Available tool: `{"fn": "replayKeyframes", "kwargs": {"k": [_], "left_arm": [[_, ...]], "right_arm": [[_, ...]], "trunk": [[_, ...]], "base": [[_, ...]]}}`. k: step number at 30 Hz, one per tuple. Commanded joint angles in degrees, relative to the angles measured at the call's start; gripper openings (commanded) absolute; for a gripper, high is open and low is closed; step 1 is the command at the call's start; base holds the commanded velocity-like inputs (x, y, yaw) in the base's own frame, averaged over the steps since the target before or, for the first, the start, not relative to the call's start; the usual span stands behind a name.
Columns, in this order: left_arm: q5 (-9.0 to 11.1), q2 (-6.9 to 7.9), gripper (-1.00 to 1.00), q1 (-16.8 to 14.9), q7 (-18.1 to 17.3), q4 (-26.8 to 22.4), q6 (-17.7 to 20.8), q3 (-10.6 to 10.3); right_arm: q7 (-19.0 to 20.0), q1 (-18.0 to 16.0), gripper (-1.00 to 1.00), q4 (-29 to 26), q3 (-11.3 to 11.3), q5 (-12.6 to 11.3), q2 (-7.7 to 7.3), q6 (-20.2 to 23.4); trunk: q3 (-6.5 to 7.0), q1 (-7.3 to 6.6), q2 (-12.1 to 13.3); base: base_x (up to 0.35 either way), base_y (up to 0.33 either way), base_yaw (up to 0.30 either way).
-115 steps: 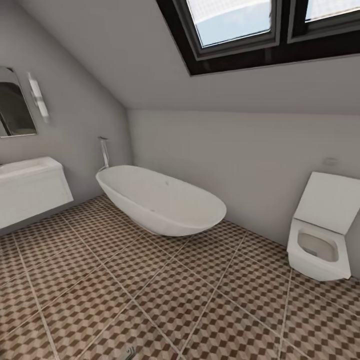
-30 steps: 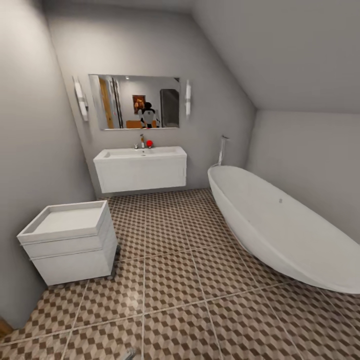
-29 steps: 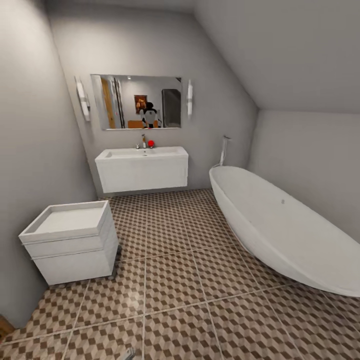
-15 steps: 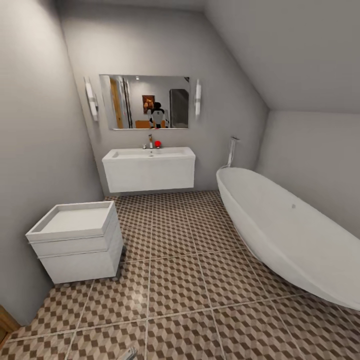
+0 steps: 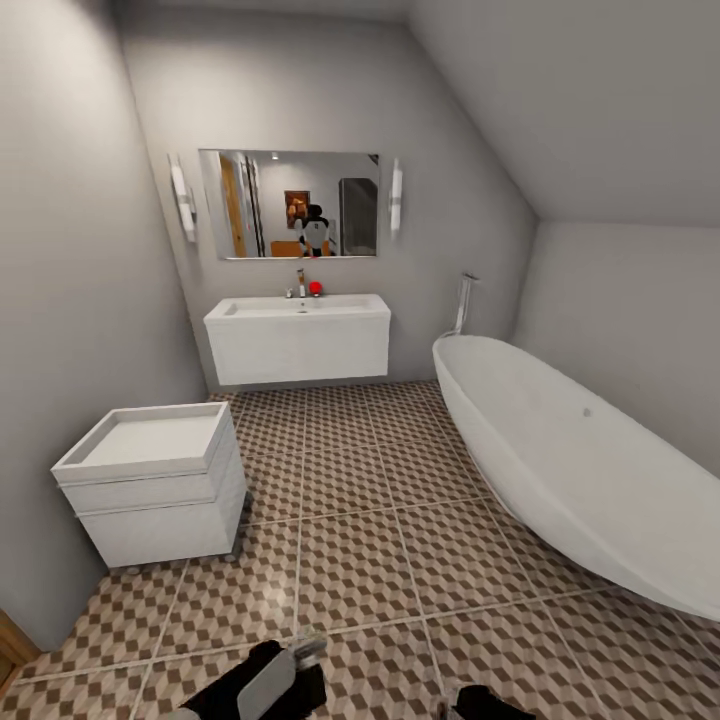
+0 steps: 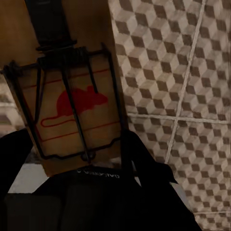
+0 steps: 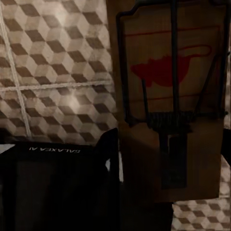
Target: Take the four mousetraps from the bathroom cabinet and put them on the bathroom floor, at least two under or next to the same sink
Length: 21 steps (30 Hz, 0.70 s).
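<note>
The left pincer [image 6: 79, 166] pinches one mousetrap [image 6: 72, 103] by its end, and the right pincer [image 7: 144, 192] clamps a second mousetrap [image 7: 171, 96] – each board juts ahead of its pincer above the bathroom floor [image 5: 360, 520]. The sink [image 5: 298, 335] stands well ahead of both. Letting go here risks traps landing far from it – or springing on impact

Grey sloped walls, mirror [image 5: 289, 204], bathtub [image 5: 570, 465] (white), small drawer unit [image 5: 152, 483]
</note>
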Motion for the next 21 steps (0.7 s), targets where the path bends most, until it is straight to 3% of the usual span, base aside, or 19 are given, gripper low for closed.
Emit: {"fn": "replayKeyframes", "kwargs": {"k": [1, 2, 4, 8, 12, 13, 15, 18, 21], "left_arm": [[0.37, 0.59, -1.00, -2.31, 2.85, -2.23, 3.21, -0.19], [0.30, 0.80, -1.00, -3.48, 3.63, -2.85, 4.72, -0.03], [0.12, 1.79, -1.00, -9.09, 5.60, -3.34, 9.26, 1.02], [-0.04, 2.97, -1.00, -14.51, 5.28, -2.97, 10.60, 1.82], [-0.69, 2.47, -1.00, -16.68, 4.50, -3.63, 8.42, 2.04], [-1.60, 1.92, -1.00, -17.22, 4.40, -3.79, 7.35, 2.07], [-5.27, 0.75, -1.00, -17.92, 3.85, -3.90, 5.49, 2.07], [-11.52, -0.01, -1.00, -18.27, -1.18, -3.63, 4.82, 2.03], [-14.12, -0.02, -1.00, -18.37, -6.35, -3.56, 6.24, 2.02]], "right_arm": [[-0.31, -2.18, -1.00, 0.67, 0.44, -0.67, 1.33, 1.60], [-0.36, -3.14, -1.00, 0.91, 0.43, -0.66, 1.93, 2.21], [-0.99, -8.12, -1.00, 1.52, 0.42, -0.63, 2.18, 4.53], [-1.49, -15.30, -1.00, 1.74, 0.36, -0.62, 2.18, 8.08], [-1.59, -20.26, -1.00, 1.76, 0.28, -0.68, 2.18, 9.18], [-1.60, -21.02, -1.00, 1.76, 0.25, -0.69, 2.18, 9.28], [-1.61, -21.82, -1.00, 1.76, 0.21, -0.69, 2.18, 9.23], [-1.61, -22.23, -1.00, 1.75, 0.23, -0.64, 2.18, 7.60], [-1.25, -22.41, -1.00, 1.75, 0.22, -0.62, 2.18, 5.36]], "trunk": [[-0.08, 0.00, -0.04], [-0.08, 0.00, -0.04], [-0.08, 0.00, -0.04], [-0.08, 0.00, -0.04], [-0.08, 0.00, -0.04], [-0.08, 0.00, -0.04], [-0.08, 0.00, -0.04], [-0.08, 0.00, -0.04], [-0.08, 0.00, -0.04]], "base": [[0.000, 0.000, 0.000], [0.000, 0.000, 0.000], [0.000, 0.000, 0.000], [0.000, 0.000, 0.000], [0.000, 0.000, 0.000], [0.000, 0.000, 0.000], [0.000, 0.000, 0.000], [0.000, 0.000, 0.000], [0.000, 0.000, 0.000]]}}
